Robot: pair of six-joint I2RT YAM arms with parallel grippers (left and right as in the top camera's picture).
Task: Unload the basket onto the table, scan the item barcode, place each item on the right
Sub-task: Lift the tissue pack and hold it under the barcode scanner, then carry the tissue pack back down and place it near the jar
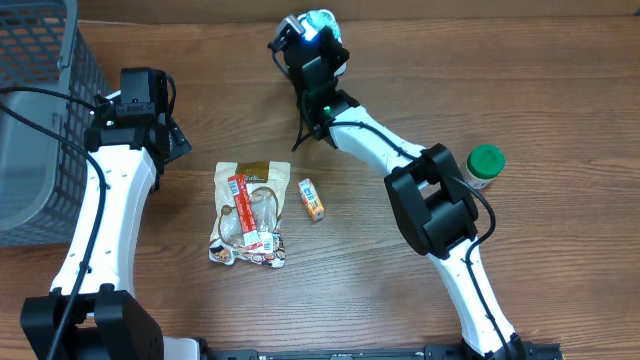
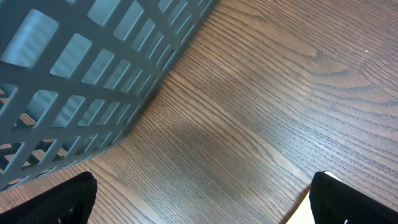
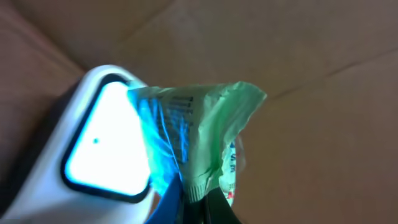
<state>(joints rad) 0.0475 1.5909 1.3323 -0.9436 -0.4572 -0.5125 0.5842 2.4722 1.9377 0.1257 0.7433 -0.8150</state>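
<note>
Pinched tight in the right gripper (image 3: 205, 208): a green packet (image 3: 214, 124), held up at the far side of the table (image 1: 560, 80), against or just beside the glowing window of the white scanner (image 3: 106, 146); hard to tell which. Spread fully wide, holding nothing: the left gripper (image 2: 199, 202), well above bare wood near the grey basket (image 2: 81, 74). Mid-table, well apart from the packet: a snack bag (image 1: 250, 215), a small orange box (image 1: 312, 198).

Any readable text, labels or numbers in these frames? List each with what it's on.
Nothing legible.
On the crinkled green packet held at the glowing white scanner window: printed lines, too blurred.
On the clear snack bag with red label: print too small.
On the small orange box: too small.
On the green-lidded jar: none visible.
</note>
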